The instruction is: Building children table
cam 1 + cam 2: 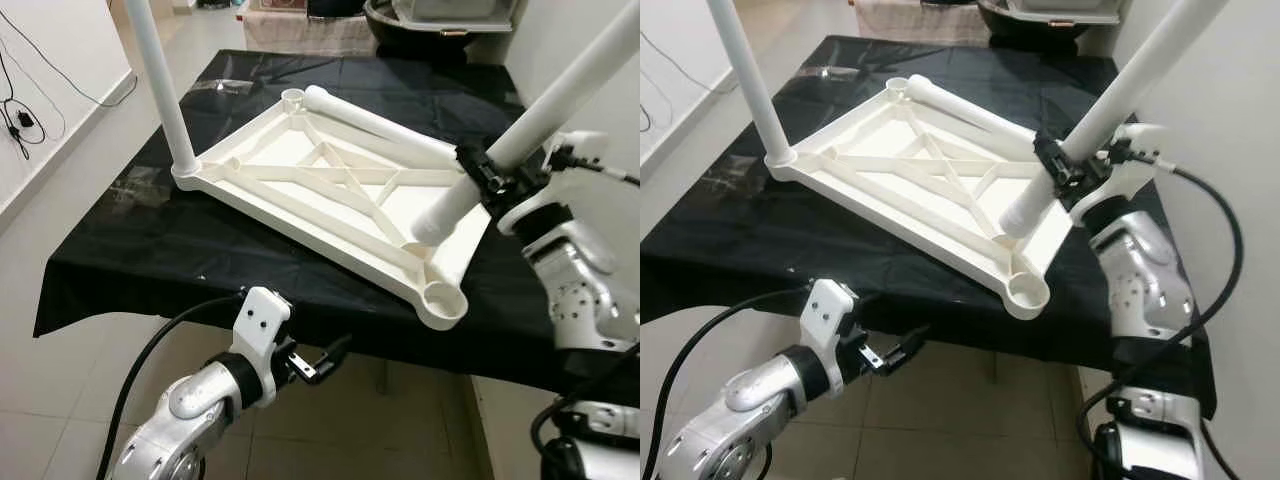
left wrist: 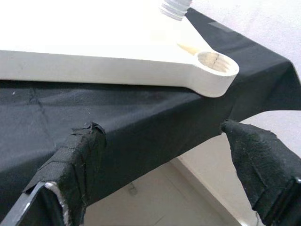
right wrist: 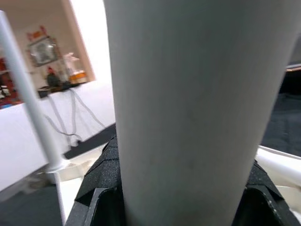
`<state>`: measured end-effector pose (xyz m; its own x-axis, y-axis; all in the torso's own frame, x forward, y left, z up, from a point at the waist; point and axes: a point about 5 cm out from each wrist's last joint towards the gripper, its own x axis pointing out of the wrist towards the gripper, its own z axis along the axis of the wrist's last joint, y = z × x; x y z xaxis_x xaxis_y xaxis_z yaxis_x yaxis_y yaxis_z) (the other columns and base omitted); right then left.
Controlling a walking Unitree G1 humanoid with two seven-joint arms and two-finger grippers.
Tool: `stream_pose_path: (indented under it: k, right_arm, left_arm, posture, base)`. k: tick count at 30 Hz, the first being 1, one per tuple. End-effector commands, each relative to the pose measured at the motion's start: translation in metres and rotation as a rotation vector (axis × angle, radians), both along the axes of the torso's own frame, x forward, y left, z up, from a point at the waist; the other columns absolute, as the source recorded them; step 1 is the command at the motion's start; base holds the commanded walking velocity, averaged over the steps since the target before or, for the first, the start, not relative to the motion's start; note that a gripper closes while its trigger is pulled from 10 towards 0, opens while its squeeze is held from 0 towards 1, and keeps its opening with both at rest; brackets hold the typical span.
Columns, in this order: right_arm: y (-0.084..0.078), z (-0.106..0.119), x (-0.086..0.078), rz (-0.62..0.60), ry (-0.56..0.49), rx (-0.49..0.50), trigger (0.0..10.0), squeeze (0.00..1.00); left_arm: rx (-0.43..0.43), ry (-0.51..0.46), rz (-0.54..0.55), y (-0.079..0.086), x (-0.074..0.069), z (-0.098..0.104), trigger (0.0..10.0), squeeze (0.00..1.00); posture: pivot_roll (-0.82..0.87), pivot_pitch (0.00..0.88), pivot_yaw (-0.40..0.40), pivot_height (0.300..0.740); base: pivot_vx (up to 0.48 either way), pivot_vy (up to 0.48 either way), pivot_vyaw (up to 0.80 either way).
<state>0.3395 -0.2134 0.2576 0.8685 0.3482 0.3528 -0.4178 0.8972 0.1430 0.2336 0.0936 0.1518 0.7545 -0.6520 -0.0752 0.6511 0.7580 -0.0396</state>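
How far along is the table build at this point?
Done: one leg stands upright in a corner socket of the upturned tabletop. In hand: the right gripper holds a second leg, tilted, its end above the near socket. Left: a third leg lying on the tabletop. Left gripper idle, open.

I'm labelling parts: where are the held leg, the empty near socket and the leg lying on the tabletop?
held leg (image 1: pixel 560 100), left eye view, mid-shaft.
empty near socket (image 1: pixel 443 297), left eye view, rim.
lying leg (image 1: pixel 375 123), left eye view, mid-shaft.

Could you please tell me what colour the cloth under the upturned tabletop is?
The cloth is plain black, clearest in the left eye view.
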Motion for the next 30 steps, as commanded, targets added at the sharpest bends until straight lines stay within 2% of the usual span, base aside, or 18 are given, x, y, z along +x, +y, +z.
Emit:
stream_pose_path:
  k: [1, 10, 17, 22, 30]
  right_arm:
    - [0.001, 0.005, -0.003, 0.011, -0.027, -0.014, 10.0, 0.00]
    - [0.002, 0.003, 0.000, 0.009, -0.020, -0.031, 10.0, 0.00]
    - [0.003, 0.001, -0.001, 0.021, -0.009, -0.035, 10.0, 0.00]
    - [0.001, -0.004, -0.002, 0.033, 0.015, -0.073, 10.0, 0.00]
    - [0.002, -0.009, -0.004, 0.029, 0.028, -0.069, 10.0, 0.00]
  left_arm:
    - [0.011, 0.015, 0.013, 0.001, 0.001, -0.005, 10.0, 0.00]
    - [-0.006, 0.053, 0.074, 0.006, 0.004, -0.010, 10.0, 0.00]
    - [-0.007, 0.053, 0.078, 0.006, 0.005, -0.011, 10.0, 0.00]
    - [-0.011, 0.042, 0.071, 0.004, 0.003, -0.010, 10.0, 0.00]
    - [0.014, 0.020, 0.104, 0.007, 0.007, -0.010, 10.0, 0.00]
  posture:
    - [0.19, 0.066, -0.035, 0.740]
    - [0.19, 0.068, -0.041, 0.740]
    - [0.19, 0.070, -0.041, 0.740]
    - [0.19, 0.076, -0.043, 0.740]
    - [0.18, 0.067, -0.037, 0.740]
  base:
    - [0.000, -0.465, 0.00]
    - [0.000, 0.000, 0.00]
    - [0.000, 0.000, 0.00]
    - [0.000, 0.000, 0.00]
    - [0.257, -0.402, 0.00]
